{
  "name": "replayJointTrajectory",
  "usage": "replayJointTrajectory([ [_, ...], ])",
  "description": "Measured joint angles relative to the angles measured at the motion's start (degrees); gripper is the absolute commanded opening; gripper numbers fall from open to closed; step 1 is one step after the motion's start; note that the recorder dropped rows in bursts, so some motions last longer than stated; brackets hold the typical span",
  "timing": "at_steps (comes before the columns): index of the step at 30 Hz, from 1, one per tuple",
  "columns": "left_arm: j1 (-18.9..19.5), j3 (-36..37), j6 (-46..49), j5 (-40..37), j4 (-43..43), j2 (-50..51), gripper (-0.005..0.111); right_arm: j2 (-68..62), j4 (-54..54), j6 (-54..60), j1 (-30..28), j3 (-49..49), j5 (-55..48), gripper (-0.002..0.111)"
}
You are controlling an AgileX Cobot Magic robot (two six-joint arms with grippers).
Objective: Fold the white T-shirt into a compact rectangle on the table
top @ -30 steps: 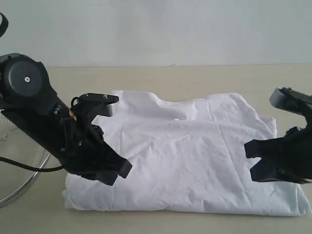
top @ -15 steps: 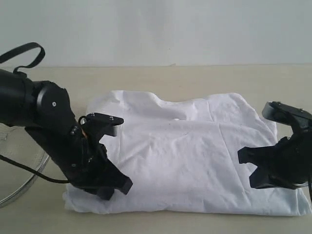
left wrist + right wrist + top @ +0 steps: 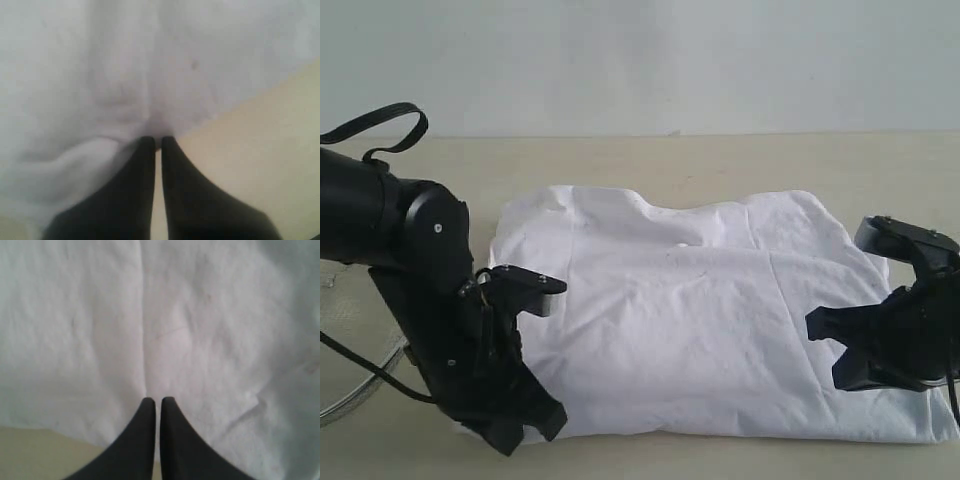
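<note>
The white T-shirt [image 3: 700,330] lies folded in a wide band on the beige table [image 3: 720,160], plain side up. My left gripper [image 3: 532,425] is down at the shirt's near left corner. In the left wrist view its fingers are shut, with the gripper's tips [image 3: 156,141] just at the edge of the cloth [image 3: 100,75], and I see no cloth between them. My right gripper [image 3: 838,350] hovers low over the shirt's right end. Its tips [image 3: 157,401] are shut over the white cloth [image 3: 200,330] and hold nothing.
A round wire-mesh basket [image 3: 350,395] sits at the left edge, partly behind my left arm. A black cable [image 3: 370,370] runs from that arm across the basket. Bare table shows behind the shirt and in front of it.
My left arm has swung down and toward the near left corner of the shirt. My right gripper has sunk a little and shifted slightly left. Both stayed shut.
</note>
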State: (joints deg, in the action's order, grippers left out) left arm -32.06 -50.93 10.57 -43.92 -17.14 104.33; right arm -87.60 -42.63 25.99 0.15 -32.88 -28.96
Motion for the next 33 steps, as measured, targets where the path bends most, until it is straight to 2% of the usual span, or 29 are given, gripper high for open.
replayJointTrajectory([
  [8,0.0,0.51,0.0,-1.87,0.33,-3.66,0.005,0.0,-0.13,0.11,0.0,0.0,0.04,0.0],
  [14,0.0,-1.83,-2.52,0.55,2.54,-8.33,0.005,0.0,-0.36,0.11,0.0,0.0,0.04,0.0],
  [22,0.0,-2.84,-13.39,0.44,15.7,-4.34,0.005,0.0,-0.36,0.11,0.0,0.0,0.04,0.0],
  [33,0.0,-1.6,-15.01,-3.17,17.56,-1.18,0.005,0.0,-0.36,0.2,0.0,0.0,-0.08,0.0],
])
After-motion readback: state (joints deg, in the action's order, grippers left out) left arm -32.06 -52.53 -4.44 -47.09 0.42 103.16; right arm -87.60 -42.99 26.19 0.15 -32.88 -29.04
